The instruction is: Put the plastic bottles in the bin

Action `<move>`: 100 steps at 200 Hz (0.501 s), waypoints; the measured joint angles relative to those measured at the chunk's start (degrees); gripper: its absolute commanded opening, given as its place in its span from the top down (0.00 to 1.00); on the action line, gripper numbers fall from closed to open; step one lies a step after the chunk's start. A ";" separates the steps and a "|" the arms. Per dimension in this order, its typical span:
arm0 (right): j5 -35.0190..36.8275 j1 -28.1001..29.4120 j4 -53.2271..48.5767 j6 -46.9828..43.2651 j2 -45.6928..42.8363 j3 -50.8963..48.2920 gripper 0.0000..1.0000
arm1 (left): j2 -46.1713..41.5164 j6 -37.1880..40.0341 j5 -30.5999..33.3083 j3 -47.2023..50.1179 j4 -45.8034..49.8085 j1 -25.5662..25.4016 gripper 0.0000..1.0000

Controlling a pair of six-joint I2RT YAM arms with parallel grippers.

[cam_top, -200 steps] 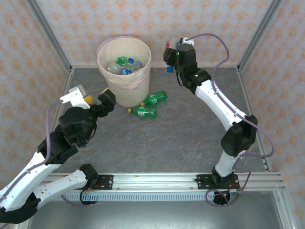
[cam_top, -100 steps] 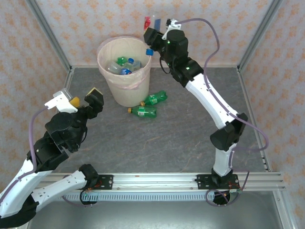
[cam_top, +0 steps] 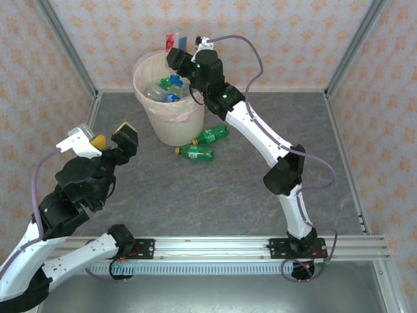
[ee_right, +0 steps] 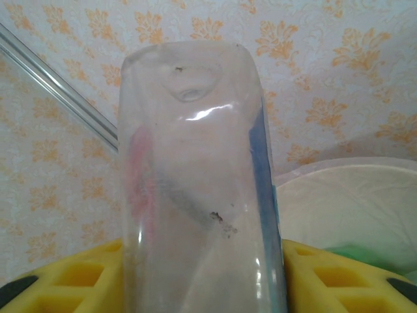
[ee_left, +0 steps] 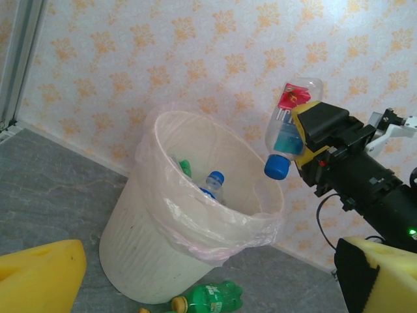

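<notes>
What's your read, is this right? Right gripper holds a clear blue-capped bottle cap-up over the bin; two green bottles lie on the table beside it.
Wrong on orientation: the left wrist view shows the clear bottle cap-down, blue cap toward the bin. Rest holds: right gripper grips it over the bin, two green bottles lie on the table beside it.

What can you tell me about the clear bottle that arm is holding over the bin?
The clear bottle looks like thin transparent plastic, seemingly empty, with a red and blue label and a blue cap. It hangs upside down, cap lowest and slightly tilted, above the rim of the bin. The right gripper clamps its middle between yellow pads. Nothing else touches it.
</notes>
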State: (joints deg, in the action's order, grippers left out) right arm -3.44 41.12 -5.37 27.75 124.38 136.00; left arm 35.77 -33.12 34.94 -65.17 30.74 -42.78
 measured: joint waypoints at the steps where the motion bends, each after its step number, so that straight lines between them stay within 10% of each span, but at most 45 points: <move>1: 0.00 0.00 0.09 0.04 0.04 0.02 0.49 | -0.02 0.00 0.00 0.00 0.00 0.00 0.01; 100: -0.52 1.11 4.81 2.10 6.51 5.11 0.49 | -1.05 0.00 -0.39 0.46 0.85 0.02 0.01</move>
State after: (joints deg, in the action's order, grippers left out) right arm -3.97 42.24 -0.56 29.85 130.89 141.12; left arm 34.72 -33.12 34.54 -64.71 31.59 -42.76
